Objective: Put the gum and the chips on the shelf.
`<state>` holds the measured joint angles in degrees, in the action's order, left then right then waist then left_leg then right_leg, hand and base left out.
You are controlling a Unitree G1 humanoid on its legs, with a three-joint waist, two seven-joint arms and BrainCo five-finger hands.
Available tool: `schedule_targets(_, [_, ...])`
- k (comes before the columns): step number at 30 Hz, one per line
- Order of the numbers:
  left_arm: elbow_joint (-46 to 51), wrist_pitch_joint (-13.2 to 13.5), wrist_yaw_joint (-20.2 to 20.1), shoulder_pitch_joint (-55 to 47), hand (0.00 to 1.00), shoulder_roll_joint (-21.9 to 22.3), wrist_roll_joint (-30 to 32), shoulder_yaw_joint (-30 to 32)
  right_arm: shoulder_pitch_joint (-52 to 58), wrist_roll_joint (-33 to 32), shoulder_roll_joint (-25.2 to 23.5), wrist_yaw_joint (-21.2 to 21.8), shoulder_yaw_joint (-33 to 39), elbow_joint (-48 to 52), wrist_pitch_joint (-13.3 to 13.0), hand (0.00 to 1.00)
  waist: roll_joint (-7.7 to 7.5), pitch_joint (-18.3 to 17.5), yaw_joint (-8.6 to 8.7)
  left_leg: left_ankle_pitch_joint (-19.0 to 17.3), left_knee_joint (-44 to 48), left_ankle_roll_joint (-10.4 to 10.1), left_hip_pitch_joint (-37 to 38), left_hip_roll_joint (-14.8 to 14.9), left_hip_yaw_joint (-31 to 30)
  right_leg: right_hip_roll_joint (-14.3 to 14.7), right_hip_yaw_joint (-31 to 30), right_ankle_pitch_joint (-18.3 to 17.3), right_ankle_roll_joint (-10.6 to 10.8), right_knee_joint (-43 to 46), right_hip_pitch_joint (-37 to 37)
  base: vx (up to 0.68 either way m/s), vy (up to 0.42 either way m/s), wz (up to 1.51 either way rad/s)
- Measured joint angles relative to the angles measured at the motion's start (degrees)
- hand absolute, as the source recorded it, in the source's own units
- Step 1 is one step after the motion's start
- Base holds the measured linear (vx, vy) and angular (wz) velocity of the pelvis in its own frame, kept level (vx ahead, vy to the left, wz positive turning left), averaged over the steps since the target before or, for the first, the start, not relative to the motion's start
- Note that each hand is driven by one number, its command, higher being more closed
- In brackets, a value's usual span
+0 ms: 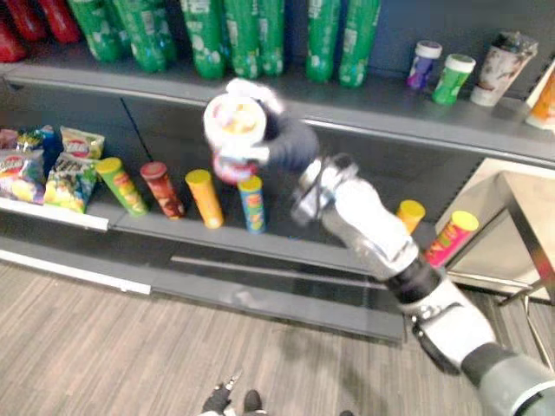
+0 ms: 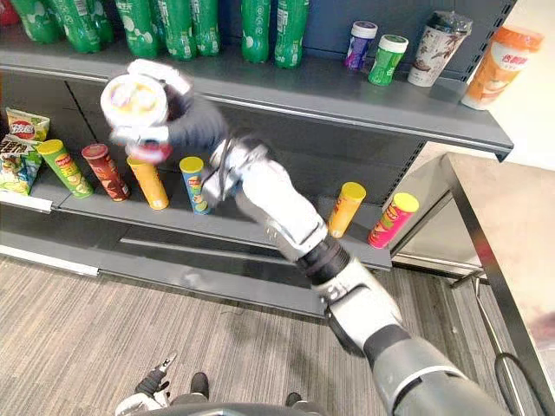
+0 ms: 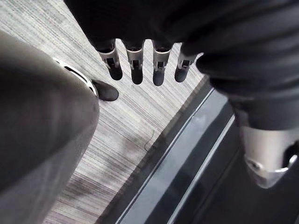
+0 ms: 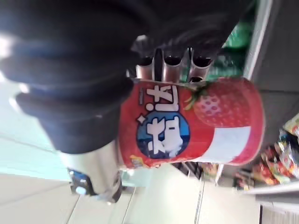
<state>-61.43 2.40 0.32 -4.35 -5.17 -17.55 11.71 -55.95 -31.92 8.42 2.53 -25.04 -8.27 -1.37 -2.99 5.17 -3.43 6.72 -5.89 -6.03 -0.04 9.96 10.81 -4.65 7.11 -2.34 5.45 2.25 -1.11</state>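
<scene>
Silver-grey right arm (image 2: 279, 206), dark ribbed cover (image 4: 70, 93) (fingers (image 4: 171, 70) probably silver)

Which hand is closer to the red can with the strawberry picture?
Right. The right hand is curled round the red can before the shelf; the left hand hangs open low over the floor.

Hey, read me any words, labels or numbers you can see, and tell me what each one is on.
Red tub in the right hand: white characters on a blue patch, too blurred to read.
Chip cans, green bottles, snack bags: print too small.
Nothing can be quoted.
</scene>
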Motion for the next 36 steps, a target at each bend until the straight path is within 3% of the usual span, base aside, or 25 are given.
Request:
schedule_targets(7, [1.0, -0.1, 0.0, -0.4, 0.0, 0.0, -0.2, -0.1, -11.5, 0.1, 7.1, -4.7, 5.7, -15.1, -0.2, 1.0, -0.29, -0.2, -0.21, 0.1, 0.0, 0.1, -0.3, 0.4, 1.3, 0.2, -1.4, 1.0, -0.2, -0.4, 0.9, 0.02, -0.003, -0.12])
schedule_targets(11, [1.1, 0.0, 0.1, -0.4, 0.0, 0.1, -0.3, -0.3, -16.1, 0.1, 10.6, -5.5, 9.5, -23.8, -0.1, 1.0, -0.33, -0.2, -0.37, 0.5, 0.0, 0.0, -0.3, 0.8, 1.7, 0.9, -1.5, 1.3, -0.5, -0.6, 0.9, 0.03, -0.012, -0.02])
schedule_targets(18, [1.1, 0.2, 0.8, 0.1, 0.0, 0.0, -0.3, -1.3, -17.6, 0.5, 15.1, -6.1, 12.6, -30.6, -0.1, 1.0, -0.36, 0.0, -0.3, 0.6, 0.0, -0.3, -0.3, 1.8, 2.3, 1.9, -1.6, 1.6, -0.9, -1.5, 0.9, 0.01, -0.013, -0.05])
schedule_targets(36, [1.3, 1.5, 1.2, 0.8, 0.0, 0.0, -0.4, -4.7, -15.1, 4.9, 17.2, -3.2, 15.7, -39.1, 2.0, 1.0, -0.16, 2.0, 0.12, 0.4, -0.1, -0.6, -0.1, 1.7, 4.2, 1.9, -4.1, 2.5, -0.9, -2.2, 1.7, 0.02, 0.004, -0.06])
